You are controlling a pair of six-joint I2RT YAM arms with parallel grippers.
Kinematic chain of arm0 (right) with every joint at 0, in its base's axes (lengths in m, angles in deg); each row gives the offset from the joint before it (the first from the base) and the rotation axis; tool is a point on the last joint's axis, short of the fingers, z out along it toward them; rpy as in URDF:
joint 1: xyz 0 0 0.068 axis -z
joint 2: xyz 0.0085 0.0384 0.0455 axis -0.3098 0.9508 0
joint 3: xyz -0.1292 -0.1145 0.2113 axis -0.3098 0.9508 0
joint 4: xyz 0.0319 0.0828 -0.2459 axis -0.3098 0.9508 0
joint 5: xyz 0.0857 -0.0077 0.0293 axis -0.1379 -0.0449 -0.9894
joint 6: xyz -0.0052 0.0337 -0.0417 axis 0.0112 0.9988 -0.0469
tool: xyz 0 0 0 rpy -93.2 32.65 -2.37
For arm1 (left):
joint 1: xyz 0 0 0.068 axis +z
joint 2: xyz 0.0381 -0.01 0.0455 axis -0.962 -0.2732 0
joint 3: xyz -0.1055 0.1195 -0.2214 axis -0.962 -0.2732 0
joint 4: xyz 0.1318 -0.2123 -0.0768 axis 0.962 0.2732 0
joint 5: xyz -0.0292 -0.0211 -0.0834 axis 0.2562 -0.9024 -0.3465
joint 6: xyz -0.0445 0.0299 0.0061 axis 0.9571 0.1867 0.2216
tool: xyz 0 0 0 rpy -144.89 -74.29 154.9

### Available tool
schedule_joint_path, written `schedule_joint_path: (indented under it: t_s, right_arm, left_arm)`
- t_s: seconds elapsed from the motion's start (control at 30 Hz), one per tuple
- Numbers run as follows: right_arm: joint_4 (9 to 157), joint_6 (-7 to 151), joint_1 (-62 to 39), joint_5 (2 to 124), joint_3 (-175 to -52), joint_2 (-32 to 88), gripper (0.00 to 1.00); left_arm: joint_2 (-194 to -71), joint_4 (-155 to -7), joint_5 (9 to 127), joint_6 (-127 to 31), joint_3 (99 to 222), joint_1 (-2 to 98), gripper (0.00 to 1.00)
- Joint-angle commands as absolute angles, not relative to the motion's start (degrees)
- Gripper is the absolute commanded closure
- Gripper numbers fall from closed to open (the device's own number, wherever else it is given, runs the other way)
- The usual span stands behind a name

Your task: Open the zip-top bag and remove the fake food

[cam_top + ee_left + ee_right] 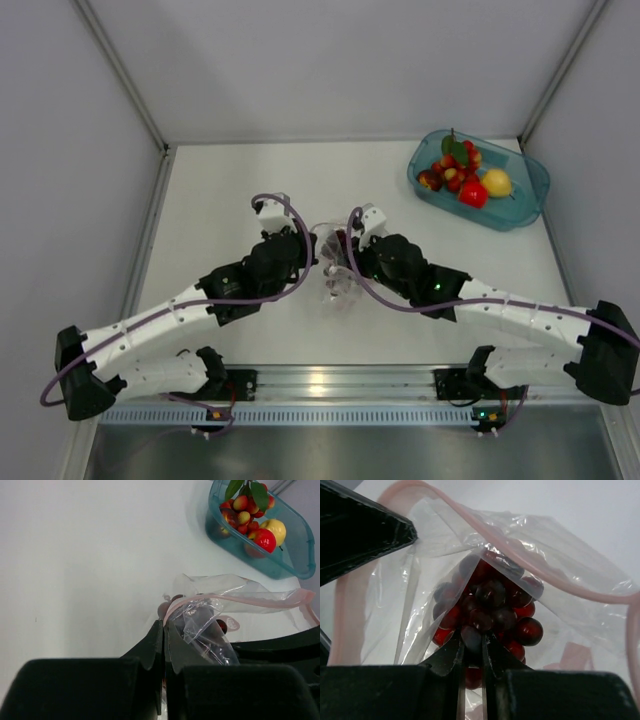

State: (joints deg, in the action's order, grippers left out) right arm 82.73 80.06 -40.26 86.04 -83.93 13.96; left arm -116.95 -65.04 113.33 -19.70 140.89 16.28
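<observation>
The zip-top bag (pixel 336 284) is held up above mid-table between my two grippers, its mouth spread open with the pink zip strip (pixel 530 562) arching round it. My left gripper (pixel 165 626) is shut on the bag's edge at the zip strip (pixel 240 599); from above it (pixel 318 250) sits at the bag's left. My right gripper (pixel 473 641) is inside the bag's mouth, shut on a dark grape at the near end of the grape bunch (pixel 492 605). From above the right gripper (pixel 347 260) sits at the bag's right. The bunch is still within the plastic.
A teal tub (pixel 525 200) stands at the back right and holds a red apple (pixel 474 193), a yellow lemon (pixel 496 182) and red berries with leaves (pixel 455 165). It also shows in the left wrist view (pixel 295 555). Grey walls close the table at left, back and right.
</observation>
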Motion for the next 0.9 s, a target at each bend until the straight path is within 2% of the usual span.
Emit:
schedule_joint_path:
  t_s: [0.0,0.1,0.47,0.87]
  right_arm:
    - [76.6,75.9,-41.5,83.5,-84.5,9.6,1.0]
    - [77.8,73.0,-41.7,81.7,-85.5,8.3,1.0]
    - [85.7,72.3,-41.9,89.2,-89.9,8.3,1.0]
    - [87.5,68.0,-45.1,82.1,-85.1,4.4,1.0]
  left_arm:
    - [-118.0,-64.4,115.8,-22.1,143.1,16.6,1.0]
    - [-118.5,-64.0,114.9,-23.2,143.1,16.8,1.0]
    - [-119.6,-64.4,114.3,-27.5,141.6,16.9,1.0]
    - [-119.1,-62.4,123.8,-24.4,141.3,17.3,1.0]
